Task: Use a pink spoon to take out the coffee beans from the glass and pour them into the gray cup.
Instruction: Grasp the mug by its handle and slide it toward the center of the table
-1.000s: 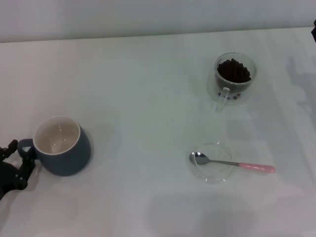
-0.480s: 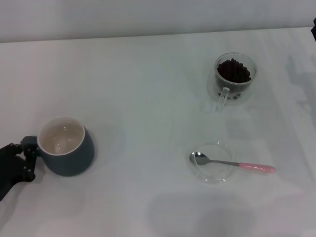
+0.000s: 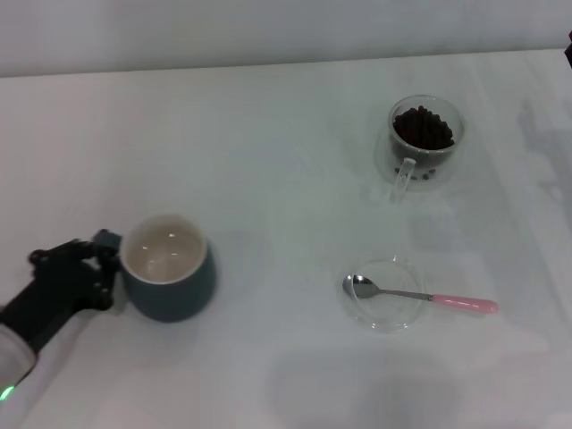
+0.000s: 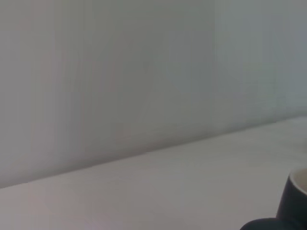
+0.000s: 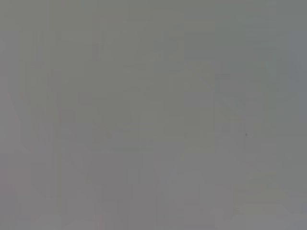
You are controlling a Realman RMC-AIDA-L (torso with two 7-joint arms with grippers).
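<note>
At about eight o'clock on the white table point(image 3: 268, 152), the left gripper point(image 3: 100, 264) grips the handle of the gray cup point(image 3: 166, 268), apparently closed on it, though the fingers are hard to make out; likely it is bringing the empty cup nearer the beans. At four o'clock, the pink spoon point(image 3: 420, 296) rests with its bowl in a clear dish point(image 3: 384, 315), handle pointing right, easy to pick up. At one o'clock stands the glass point(image 3: 424, 143), heaped with coffee beans point(image 3: 423, 128). The right gripper is out of sight.
</note>
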